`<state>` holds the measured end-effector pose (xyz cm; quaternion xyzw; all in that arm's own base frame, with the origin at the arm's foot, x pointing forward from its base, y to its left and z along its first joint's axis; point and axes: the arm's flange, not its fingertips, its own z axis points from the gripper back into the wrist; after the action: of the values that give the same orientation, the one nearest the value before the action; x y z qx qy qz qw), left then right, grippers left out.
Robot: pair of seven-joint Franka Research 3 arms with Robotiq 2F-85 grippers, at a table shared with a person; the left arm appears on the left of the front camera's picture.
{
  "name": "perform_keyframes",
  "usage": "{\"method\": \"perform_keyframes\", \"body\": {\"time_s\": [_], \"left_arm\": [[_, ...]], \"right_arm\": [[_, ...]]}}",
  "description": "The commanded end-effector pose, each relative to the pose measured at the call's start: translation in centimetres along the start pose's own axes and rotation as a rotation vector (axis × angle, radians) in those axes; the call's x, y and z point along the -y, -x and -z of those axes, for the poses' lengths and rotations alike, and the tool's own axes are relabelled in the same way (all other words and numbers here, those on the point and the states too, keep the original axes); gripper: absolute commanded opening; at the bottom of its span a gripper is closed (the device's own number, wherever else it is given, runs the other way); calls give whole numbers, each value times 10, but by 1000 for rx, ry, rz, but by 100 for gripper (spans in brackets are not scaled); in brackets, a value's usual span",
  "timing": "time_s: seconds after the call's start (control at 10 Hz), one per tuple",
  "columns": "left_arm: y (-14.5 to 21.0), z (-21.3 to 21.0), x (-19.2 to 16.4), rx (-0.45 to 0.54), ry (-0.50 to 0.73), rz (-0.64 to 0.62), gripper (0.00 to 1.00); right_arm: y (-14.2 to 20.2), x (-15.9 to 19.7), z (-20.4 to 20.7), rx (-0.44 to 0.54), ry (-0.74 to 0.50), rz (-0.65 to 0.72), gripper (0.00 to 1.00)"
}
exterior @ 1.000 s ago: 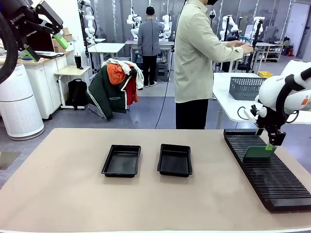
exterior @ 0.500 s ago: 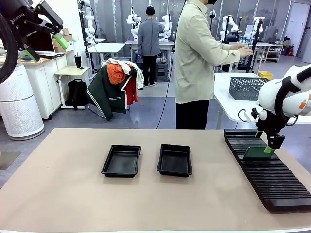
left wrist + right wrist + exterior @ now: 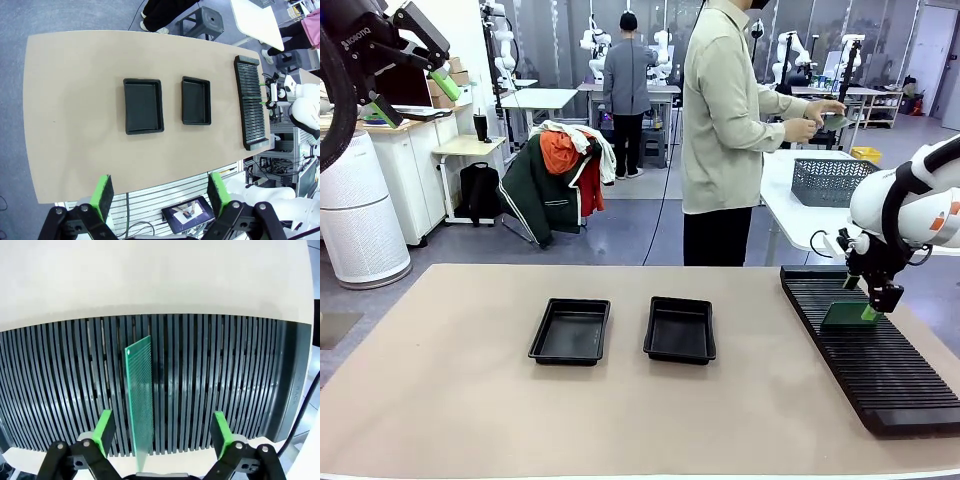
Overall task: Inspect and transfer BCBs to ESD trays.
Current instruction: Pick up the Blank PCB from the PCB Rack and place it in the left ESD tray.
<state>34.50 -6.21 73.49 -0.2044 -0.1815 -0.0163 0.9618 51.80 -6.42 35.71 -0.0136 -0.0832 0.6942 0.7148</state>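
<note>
One green BCB point(image 3: 139, 399) stands on edge in a slot of the long black ribbed rack point(image 3: 225, 375). My right gripper point(image 3: 162, 432) is open around it. The board sits between the green fingers, nearer the left one, with a gap on each side. In the front view that BCB point(image 3: 842, 316) is near the rack's middle with the right gripper point(image 3: 871, 310) at its right edge. Two empty black ESD trays point(image 3: 570, 331) point(image 3: 680, 329) lie side by side mid-table. My left gripper point(image 3: 412, 98) hangs open high at the far left, and its wrist camera looks down on the two trays point(image 3: 143, 106) point(image 3: 196, 100).
The rack point(image 3: 870, 350) runs along the table's right side. A person point(image 3: 725, 130) stands beyond the far edge, turned toward a side table with a grey wire basket point(image 3: 828, 181). Bare tabletop point(image 3: 450, 390) surrounds the trays.
My right gripper has sunk slightly lower beside the BCB, still open. The person's hands have moved slightly apart over the side table. The left arm has not moved.
</note>
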Motion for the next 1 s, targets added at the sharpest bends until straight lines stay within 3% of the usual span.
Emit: {"method": "perform_keyframes", "body": {"time_s": [0.0,0.7,0.9], "left_arm": [[-1,-1,-1,-12,-12,2,100],[-1,-1,-1,-12,-12,2,100],[-1,-1,-1,-12,-12,2,100]], "right_arm": [[-1,0,-2,1,0,-4,100],[2,-6,-2,-16,11,-27,100],[5,-11,-1,-18,4,-50,95]]}}
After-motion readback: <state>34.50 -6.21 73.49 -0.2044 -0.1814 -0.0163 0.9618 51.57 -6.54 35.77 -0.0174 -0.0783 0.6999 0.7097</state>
